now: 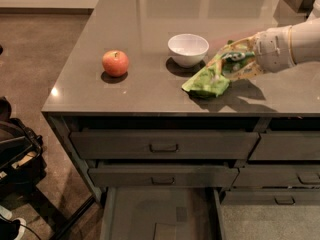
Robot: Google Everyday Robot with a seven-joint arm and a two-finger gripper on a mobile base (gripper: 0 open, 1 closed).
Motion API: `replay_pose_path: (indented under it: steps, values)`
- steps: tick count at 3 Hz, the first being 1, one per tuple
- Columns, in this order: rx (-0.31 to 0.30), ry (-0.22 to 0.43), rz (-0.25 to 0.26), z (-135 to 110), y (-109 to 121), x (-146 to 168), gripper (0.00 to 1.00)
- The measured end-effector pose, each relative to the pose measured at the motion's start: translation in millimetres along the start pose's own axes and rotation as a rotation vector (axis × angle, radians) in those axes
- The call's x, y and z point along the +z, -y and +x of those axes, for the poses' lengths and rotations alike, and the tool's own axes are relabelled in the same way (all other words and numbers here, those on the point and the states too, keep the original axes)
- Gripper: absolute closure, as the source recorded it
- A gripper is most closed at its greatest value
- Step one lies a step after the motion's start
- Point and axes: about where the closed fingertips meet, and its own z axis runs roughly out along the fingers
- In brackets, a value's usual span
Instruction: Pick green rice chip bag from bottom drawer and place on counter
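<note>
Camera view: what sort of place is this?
Likely a kitchen or break room: a glossy counter over drawers, bottom drawer open, with an apple, white bowl and green rice chip bag on top. The gripper is at the bag.

One red apple (115,63), one white bowl (188,49), one green rice chip bag (207,82), one hand (235,59) at the worktop's (140,19) right, one open bottom drawer (160,214).
</note>
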Motion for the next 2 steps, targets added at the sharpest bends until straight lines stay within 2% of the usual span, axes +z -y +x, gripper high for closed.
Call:
replay_pose_path:
  steps: [1, 2]
  values:
    - [0.0, 0.0, 0.0, 0.0, 0.0, 0.1, 0.0]
    - [0.0, 0.0, 0.0, 0.0, 0.0, 0.1, 0.0]
